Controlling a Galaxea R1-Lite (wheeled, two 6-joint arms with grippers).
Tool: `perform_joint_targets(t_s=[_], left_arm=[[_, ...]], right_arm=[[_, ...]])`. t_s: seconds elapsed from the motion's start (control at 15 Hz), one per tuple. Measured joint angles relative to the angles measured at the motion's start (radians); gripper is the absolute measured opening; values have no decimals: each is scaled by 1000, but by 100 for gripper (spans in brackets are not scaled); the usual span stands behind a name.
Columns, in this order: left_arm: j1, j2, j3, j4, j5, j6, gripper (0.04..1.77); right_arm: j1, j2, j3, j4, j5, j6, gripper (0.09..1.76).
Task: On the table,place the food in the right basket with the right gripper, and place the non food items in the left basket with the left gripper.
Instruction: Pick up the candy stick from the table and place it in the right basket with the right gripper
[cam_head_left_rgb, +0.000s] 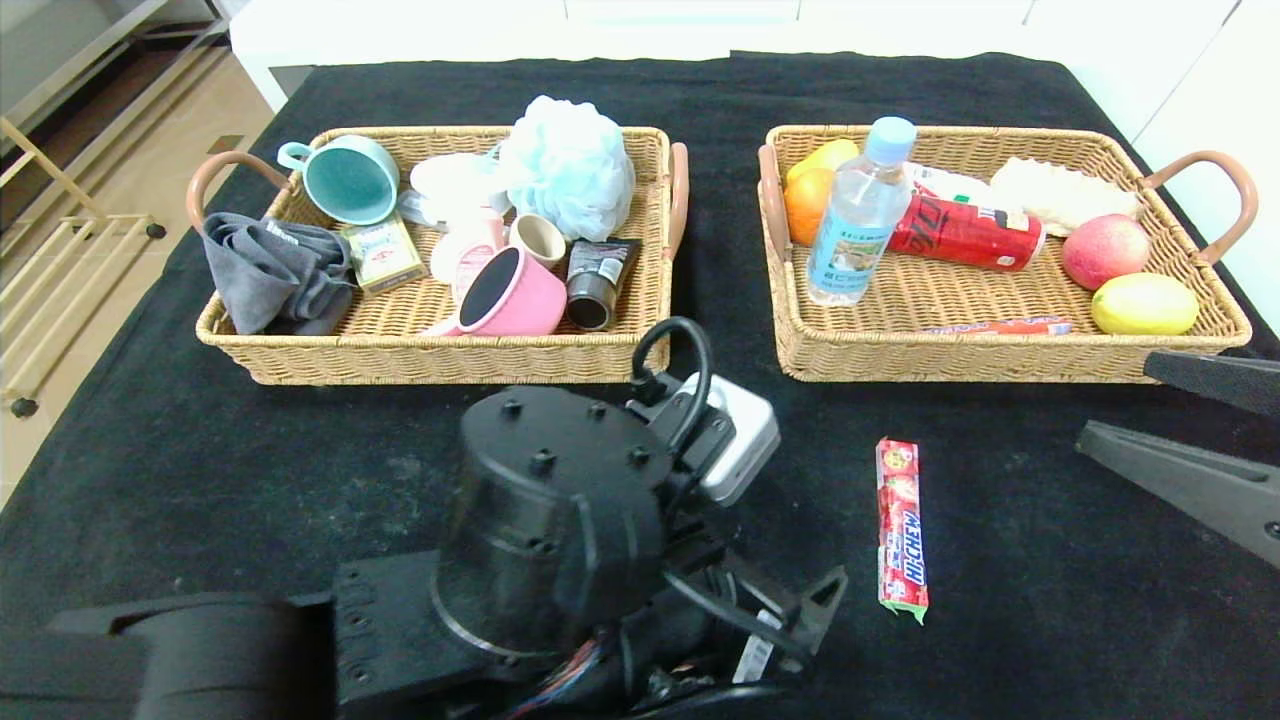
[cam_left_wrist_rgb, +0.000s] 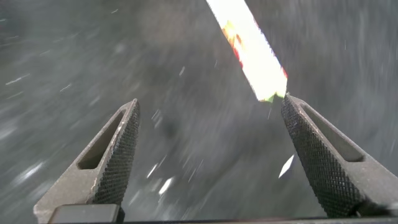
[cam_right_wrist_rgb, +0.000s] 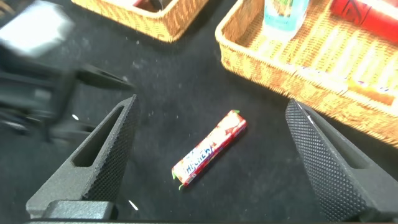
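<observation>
A red Hi-Chew candy stick (cam_head_left_rgb: 902, 525) lies on the black table (cam_head_left_rgb: 1050, 600), in front of the right basket (cam_head_left_rgb: 1000, 368). My right gripper (cam_right_wrist_rgb: 211, 102) hovers open above the candy stick (cam_right_wrist_rgb: 209, 149), which shows between its fingers. My left gripper (cam_left_wrist_rgb: 210, 102) is open and empty low over the cloth, with the candy's end (cam_left_wrist_rgb: 249, 46) just beyond one fingertip. The clear bottle (cam_head_left_rgb: 860, 215) stands in the right basket, and an orange sausage stick (cam_head_left_rgb: 1000, 327) lies by the front wall. The left basket (cam_head_left_rgb: 440, 368) holds the pink saucepan (cam_head_left_rgb: 510, 295), the beige cup (cam_head_left_rgb: 540, 238) and the pink squeeze bottle (cam_head_left_rgb: 470, 255).
The left basket also holds a teal mug (cam_head_left_rgb: 350, 178), a grey cloth (cam_head_left_rgb: 275, 275), a blue bath pouf (cam_head_left_rgb: 568, 165) and a black tube (cam_head_left_rgb: 598, 282). Fruit (cam_head_left_rgb: 1105, 250) and a red can (cam_head_left_rgb: 965, 232) lie in the right basket. My left arm (cam_head_left_rgb: 560, 540) fills the near middle.
</observation>
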Motion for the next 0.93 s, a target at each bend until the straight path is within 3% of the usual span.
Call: perform_joint_targets(t_s=[0.2, 0.47, 0.93], left_arm=[[37, -124, 200, -133, -26, 83, 166], [125, -243, 381, -288, -50, 112, 168], [160, -287, 433, -313, -63, 131, 170]], right_arm=[[6, 36, 15, -4, -1, -3, 171], [28, 61, 32, -6, -5, -14, 171], [56, 70, 44, -4, -1, -19, 171]])
